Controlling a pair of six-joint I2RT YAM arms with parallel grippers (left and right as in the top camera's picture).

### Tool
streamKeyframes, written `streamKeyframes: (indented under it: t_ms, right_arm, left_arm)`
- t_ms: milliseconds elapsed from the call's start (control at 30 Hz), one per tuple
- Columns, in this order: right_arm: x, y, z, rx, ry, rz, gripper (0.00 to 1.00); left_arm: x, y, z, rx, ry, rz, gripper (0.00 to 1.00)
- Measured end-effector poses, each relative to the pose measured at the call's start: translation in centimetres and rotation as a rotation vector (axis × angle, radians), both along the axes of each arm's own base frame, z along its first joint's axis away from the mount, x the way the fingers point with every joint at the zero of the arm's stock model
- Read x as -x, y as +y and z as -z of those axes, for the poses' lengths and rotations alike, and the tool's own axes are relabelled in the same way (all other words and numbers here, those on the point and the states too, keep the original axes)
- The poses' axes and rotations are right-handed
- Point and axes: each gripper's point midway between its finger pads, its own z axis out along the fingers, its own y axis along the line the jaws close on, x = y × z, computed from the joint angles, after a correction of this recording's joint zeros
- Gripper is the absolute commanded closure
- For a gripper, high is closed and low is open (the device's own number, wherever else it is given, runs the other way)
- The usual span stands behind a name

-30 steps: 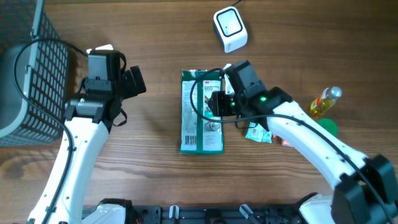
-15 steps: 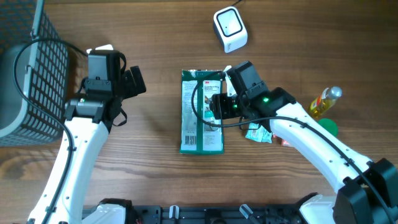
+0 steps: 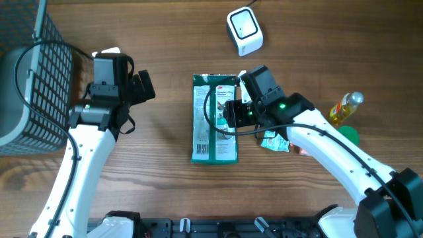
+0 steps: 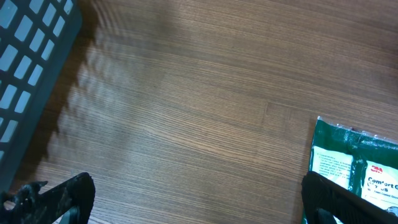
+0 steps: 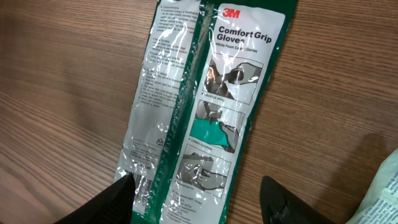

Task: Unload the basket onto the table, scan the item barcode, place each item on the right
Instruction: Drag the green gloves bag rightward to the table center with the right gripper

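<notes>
The item is a green 3M gloves packet point(image 3: 213, 119) lying flat on the wooden table, printed side up. Its barcode point(image 5: 142, 185) sits near the packet's lower left corner. My right gripper point(image 3: 228, 114) hovers over the packet's right half, open; in the right wrist view the right gripper point(image 5: 199, 202) spans the packet's point(image 5: 205, 93) lower end, holding nothing. My left gripper point(image 3: 147, 86) is wide open over bare wood to the packet's left; the left wrist view catches the packet's corner point(image 4: 354, 162) beside the right finger. The white scanner point(image 3: 244, 30) stands at the back.
A dark mesh basket point(image 3: 26, 86) stands at the far left, also the basket point(image 4: 25, 74) in the left wrist view. A yellow bottle point(image 3: 345, 109), a green round object point(image 3: 350, 136) and a small pale green packet point(image 3: 274, 140) lie under and right of my right arm.
My right gripper's jaws have spread wider over the packet and the wrist has shifted slightly. The left arm and the packet have not moved.
</notes>
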Motion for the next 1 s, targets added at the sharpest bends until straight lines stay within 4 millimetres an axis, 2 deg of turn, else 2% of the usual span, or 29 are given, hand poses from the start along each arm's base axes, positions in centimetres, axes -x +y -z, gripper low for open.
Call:
streamKeyframes:
  t_ms: [467,1000]
  right_arm:
    - [-0.01,0.00,0.00,0.000,0.000,0.000,0.35]
    - [-0.03,0.02,-0.02,0.003,-0.007,-0.011,0.30]
  left_arm:
    - [0.00,0.00,0.00,0.000,0.000,0.000,0.00]
    - [0.00,0.00,0.00,0.000,0.000,0.000,0.00]
